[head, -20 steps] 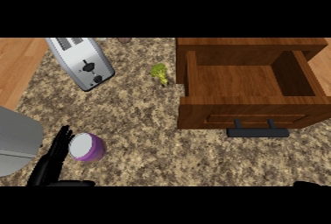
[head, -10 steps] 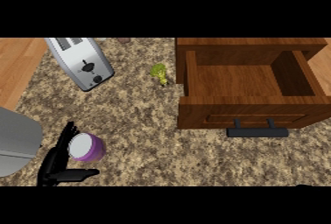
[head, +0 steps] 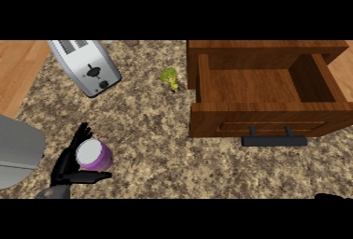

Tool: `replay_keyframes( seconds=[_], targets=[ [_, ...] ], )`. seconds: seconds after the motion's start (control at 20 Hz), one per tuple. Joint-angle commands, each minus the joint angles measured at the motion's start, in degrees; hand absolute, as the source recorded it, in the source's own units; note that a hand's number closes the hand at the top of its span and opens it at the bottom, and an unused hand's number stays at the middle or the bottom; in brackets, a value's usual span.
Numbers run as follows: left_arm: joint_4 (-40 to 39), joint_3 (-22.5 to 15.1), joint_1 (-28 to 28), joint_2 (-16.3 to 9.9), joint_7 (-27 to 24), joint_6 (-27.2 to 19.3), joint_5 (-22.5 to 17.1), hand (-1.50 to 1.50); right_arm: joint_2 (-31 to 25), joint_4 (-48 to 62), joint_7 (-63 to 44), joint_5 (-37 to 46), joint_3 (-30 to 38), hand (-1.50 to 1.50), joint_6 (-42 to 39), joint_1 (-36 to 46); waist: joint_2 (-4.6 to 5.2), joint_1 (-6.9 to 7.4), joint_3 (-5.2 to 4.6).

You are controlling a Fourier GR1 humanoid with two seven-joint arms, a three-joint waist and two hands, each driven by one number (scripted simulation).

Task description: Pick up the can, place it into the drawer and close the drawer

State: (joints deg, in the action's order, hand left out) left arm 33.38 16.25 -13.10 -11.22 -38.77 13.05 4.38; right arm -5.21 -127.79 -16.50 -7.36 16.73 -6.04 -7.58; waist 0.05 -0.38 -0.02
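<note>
The can (head: 93, 155), purple with a white top, stands upright on the speckled counter (head: 158, 154) at the lower left. My left hand (head: 67, 164) is right against its left side. The fingers (head: 80, 135) point up alongside the can, nearly straight, and the thumb (head: 92, 177) reaches across just below it. The hand is open around the can. The wooden drawer (head: 265, 86) at the upper right is pulled open and holds nothing, with its black handle (head: 274, 140) facing me. Only a black sliver of my right hand (head: 332, 196) shows at the lower right edge.
A silver toaster (head: 86, 65) lies at the upper left. A small green object (head: 169, 78) sits just left of the drawer. A large grey shape (head: 17, 154) fills the left edge beside my left hand. A wooden surface (head: 17, 70) borders the counter on the left.
My left hand has moved up to the can, and its thumb has swung out to the right beneath it. The can has shifted slightly; the drawer has not moved.
</note>
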Motion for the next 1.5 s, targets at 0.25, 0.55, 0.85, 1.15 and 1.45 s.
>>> replay_keyframes(
  seconds=[0.25, 0.55, 0.85, 1.15, 1.45],
  targets=[
    [-8.31, -2.40, -8.19, 1.65, -2.19, 2.23, 1.08, 1.50, -2.35, 3.13, -0.58, -3.05, 3.65, -1.50, -0.91, 3.16, 0.10, -0.22, -0.04],
    [-6.97, -2.91, -7.91, -0.01, -2.18, 8.75, -1.03, 1.50, 0.96, 0.06, 2.50, -0.73, 1.84, -1.50, -1.26, -0.62, -0.01, -0.08, 0.00],
    [-12.74, 1.08, -15.63, 2.76, -0.98, 0.25, -3.35, 1.50, 1.58, -2.06, -0.58, 3.27, -1.53, -1.50, 0.72, 1.35, 0.18, -0.49, -0.07],
    [-12.67, 2.73, -21.31, 9.08, 0.34, -9.87, -5.49, 1.50, 0.12, -0.33, 0.48, 0.51, 1.88, -1.50, -0.18, 1.74, 0.10, -0.39, -0.02],
    [-8.69, 1.56, -27.19, 10.32, 6.41, -12.10, -6.75, 1.50, -1.50, 2.01, 2.58, -1.10, 5.08, -1.50, -1.80, 1.19, -0.12, -0.04, 0.04]
  ],
)
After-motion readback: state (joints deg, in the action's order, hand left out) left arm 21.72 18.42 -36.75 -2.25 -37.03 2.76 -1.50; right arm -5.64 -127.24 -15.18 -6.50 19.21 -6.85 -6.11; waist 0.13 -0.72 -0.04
